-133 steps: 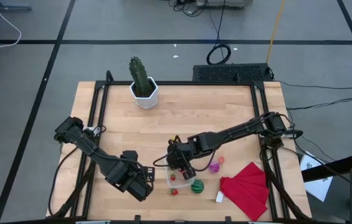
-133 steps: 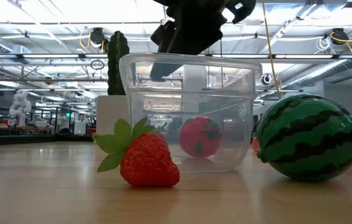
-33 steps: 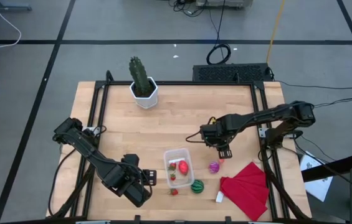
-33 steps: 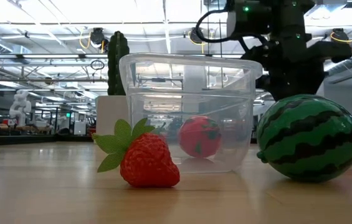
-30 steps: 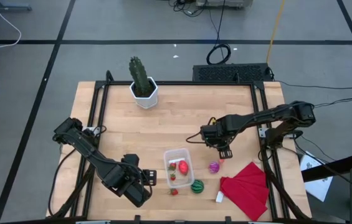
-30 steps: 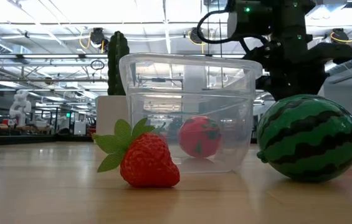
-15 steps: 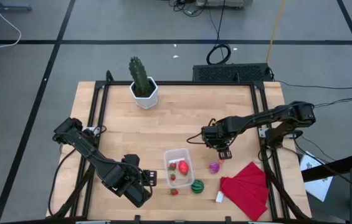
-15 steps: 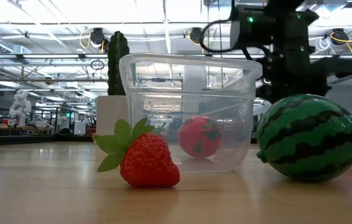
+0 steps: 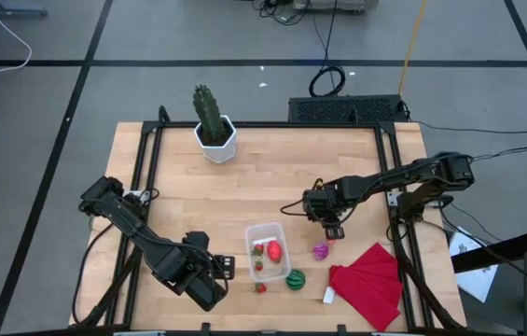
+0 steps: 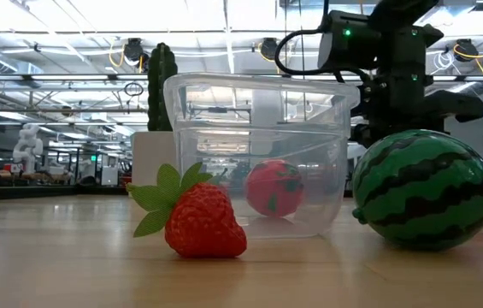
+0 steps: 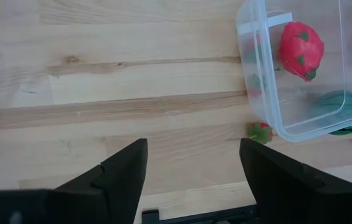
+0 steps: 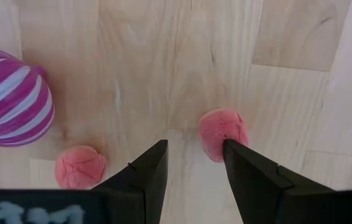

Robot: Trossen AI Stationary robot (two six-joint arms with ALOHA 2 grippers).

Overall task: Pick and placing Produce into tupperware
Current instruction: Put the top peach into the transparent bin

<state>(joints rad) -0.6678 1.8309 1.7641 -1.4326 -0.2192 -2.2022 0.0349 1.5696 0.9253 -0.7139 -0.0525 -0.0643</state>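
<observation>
At the lower right of centre in the high view, the right pincer is held partly open and empty over two pink bits, one lined up for pinching. The tupperware sits nearby, already holding a red piece. The left pincer waits open, empty.

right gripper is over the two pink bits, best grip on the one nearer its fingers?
Take the pink piece across its rounded sides, coming straight down from above. It is a small low lump lying flat on the table, with bare wood around it, apart from the other pink piece and the purple striped ball. The right gripper is open, its fingertips almost straddling it.
</observation>
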